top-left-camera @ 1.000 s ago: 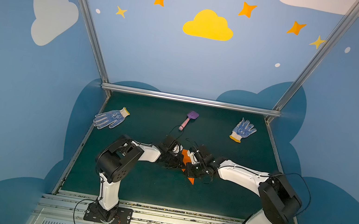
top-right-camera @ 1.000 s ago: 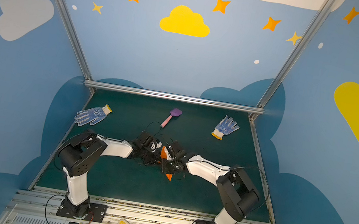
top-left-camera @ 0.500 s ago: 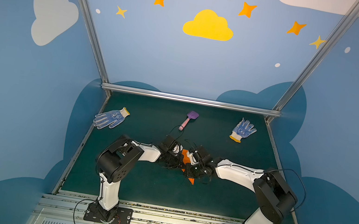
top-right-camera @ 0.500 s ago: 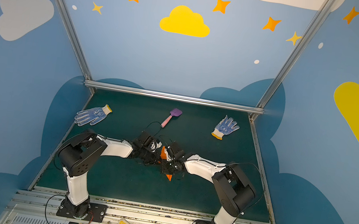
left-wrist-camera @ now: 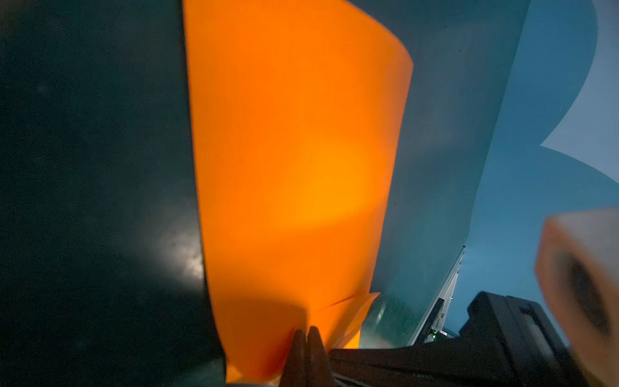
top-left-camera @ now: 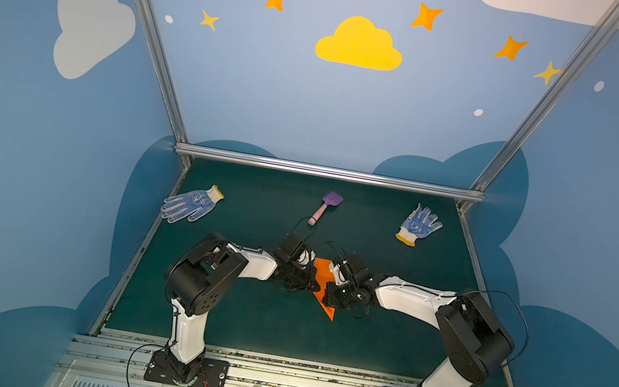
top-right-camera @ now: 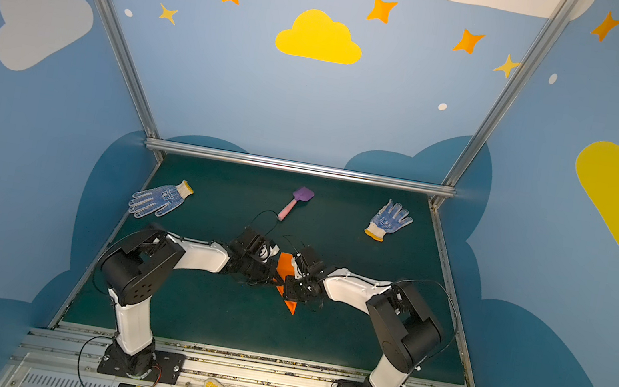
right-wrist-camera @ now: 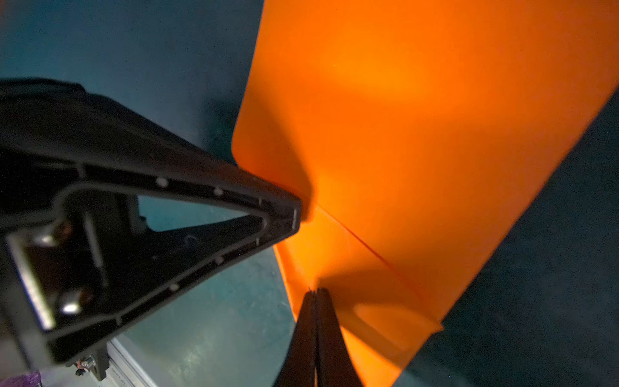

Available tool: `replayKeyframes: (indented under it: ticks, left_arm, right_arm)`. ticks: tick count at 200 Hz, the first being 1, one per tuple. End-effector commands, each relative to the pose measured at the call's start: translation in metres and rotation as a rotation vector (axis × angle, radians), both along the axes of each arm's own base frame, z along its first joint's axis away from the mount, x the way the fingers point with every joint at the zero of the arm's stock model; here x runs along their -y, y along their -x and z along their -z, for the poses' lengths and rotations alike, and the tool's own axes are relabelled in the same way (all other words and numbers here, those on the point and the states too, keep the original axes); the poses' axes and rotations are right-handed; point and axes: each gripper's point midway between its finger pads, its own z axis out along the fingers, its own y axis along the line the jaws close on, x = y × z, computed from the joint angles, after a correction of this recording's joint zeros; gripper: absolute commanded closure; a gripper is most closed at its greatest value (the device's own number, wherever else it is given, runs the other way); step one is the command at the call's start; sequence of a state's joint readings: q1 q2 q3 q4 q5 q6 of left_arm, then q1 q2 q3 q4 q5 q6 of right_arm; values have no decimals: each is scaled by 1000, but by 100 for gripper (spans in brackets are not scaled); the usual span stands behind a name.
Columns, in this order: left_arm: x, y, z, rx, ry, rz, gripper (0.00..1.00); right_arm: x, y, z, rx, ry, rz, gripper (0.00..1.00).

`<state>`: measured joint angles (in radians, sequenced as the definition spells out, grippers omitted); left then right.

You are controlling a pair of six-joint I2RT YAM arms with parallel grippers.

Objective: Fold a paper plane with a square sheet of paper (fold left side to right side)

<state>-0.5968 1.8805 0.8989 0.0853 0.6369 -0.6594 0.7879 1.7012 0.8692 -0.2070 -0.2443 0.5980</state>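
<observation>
Green mat (top-left-camera: 257, 329): both arms (top-left-camera: 250, 263) (top-left-camera: 409, 298) elbow-out, end effectors (left-wrist-camera: 306, 330) (right-wrist-camera: 316, 291) tight on orange paper (top-left-camera: 322, 272).

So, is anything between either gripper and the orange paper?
Nothing visible. The left gripper and the right gripper are each shut on the paper, pinching it mid-table. The spatula and the blue gloves lie farther back, clear of it.

The green tabletop (top-left-camera: 277, 332) holds a left glove (top-left-camera: 190, 204), spatula (top-left-camera: 325, 205), right glove (top-left-camera: 418, 226).
</observation>
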Motion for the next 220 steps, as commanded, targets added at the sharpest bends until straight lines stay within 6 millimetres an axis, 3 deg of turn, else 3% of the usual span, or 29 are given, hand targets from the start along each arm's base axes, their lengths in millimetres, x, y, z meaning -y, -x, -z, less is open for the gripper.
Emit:
replayKeyframes:
  ticks: [1,49,76,120,145,180,220]
  left_arm:
    - [-25,23,39,-109,-166,-37,96]
    - [-30,23,44,-133,-184,-76,96]
    - [-31,23,45,-156,-166,-144,96]
    - [-31,24,46,-197,-136,-341,96]
    - [-28,25,47,-203,-140,-413,96]
    - [-27,23,47,-191,-155,-446,96]
    - [-26,21,48,-192,-158,-448,96]
  right_arm:
    - [15,10,17,-22,57,2,100]
    - [46,17,21,-43,88,62,100]
    - [55,14,1,-27,58,103,100]
    - [37,9,-45,21,-74,180,100]
    - [16,12,-57,39,-114,174,100]
    - [-6,13,-45,40,-87,156,100]
    - [-17,7,-28,26,-80,170,100]
